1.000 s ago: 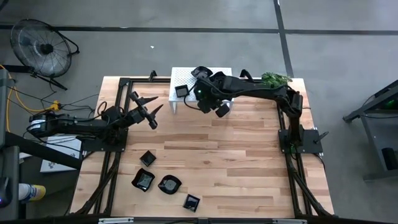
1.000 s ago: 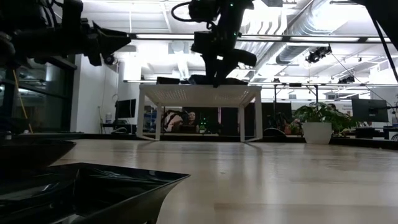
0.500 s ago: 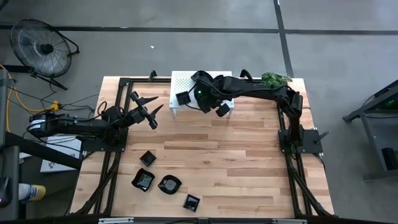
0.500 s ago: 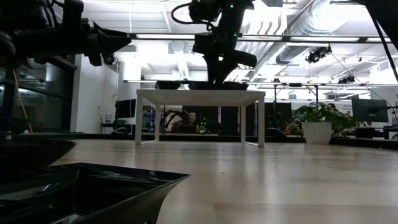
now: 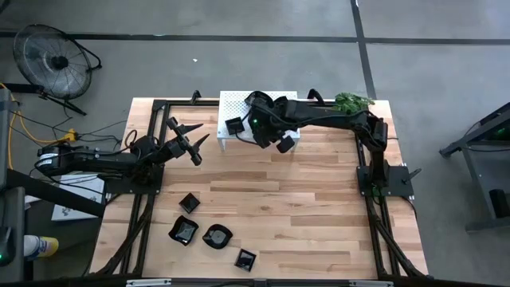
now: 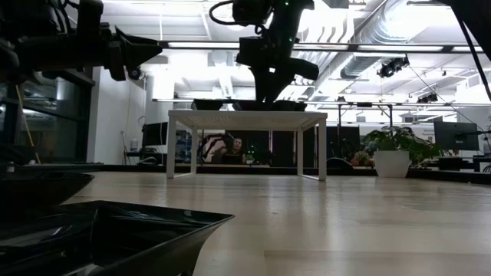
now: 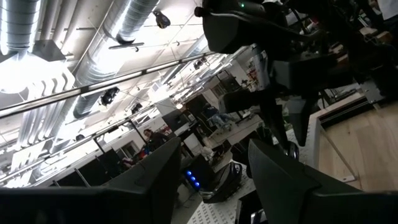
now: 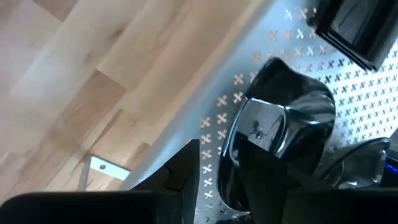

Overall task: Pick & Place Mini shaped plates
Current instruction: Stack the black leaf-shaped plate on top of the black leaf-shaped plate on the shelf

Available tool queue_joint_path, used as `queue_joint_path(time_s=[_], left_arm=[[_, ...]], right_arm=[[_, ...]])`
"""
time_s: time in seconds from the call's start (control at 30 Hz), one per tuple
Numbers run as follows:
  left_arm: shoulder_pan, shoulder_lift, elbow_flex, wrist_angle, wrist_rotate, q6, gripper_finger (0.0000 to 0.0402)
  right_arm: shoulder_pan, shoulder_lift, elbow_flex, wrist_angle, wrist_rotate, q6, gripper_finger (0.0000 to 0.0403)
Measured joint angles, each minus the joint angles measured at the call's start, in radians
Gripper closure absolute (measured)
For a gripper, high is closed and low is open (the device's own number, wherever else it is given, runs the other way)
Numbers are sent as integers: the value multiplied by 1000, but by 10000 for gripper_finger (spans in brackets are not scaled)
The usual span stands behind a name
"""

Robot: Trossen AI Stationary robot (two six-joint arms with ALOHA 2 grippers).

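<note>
Right gripper [image 5: 256,134] sits over the white perforated stand [image 5: 233,102] in the upper middle of the high view, and the right wrist view shows its fingers [image 8: 186,171] set narrowly, just beside the rim of a rounded glossy black plate [image 8: 283,124] lying on that stand; whether they actually pinch the rim, I cannot tell. A square black plate [image 8: 357,28] lies on the stand too, in the upper right corner of that wrist frame, and it shows at the stand's left part from above [image 5: 233,126]. From table height the gripper [image 6: 270,90] hangs right down onto the stand's top [image 6: 245,116]. Left gripper [image 5: 190,142] hovers at the left of the table [image 5: 319,199], fingers spread wide and holding nothing. Down in the lower left of the high view, four more black plates [image 5: 209,233] lie clustered on the wood, well apart from both grippers.
</note>
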State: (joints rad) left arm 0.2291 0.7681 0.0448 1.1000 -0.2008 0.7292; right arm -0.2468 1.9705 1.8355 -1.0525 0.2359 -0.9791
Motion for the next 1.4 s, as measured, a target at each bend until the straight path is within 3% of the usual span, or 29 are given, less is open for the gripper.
queue_joint_path(time_s=[0.33, 0.9, 1.4], left_arm=[[0, 0, 0, 0, 0, 0, 218], [0, 0, 1, 0, -3, 0, 218], [0, 0, 1, 0, -3, 0, 218]], right_arm=[[-1, 0, 0, 3, 1, -3, 306], [-1, -1, 0, 8, 4, -8, 399], [36, -1, 1, 16, 96, -8, 402]])
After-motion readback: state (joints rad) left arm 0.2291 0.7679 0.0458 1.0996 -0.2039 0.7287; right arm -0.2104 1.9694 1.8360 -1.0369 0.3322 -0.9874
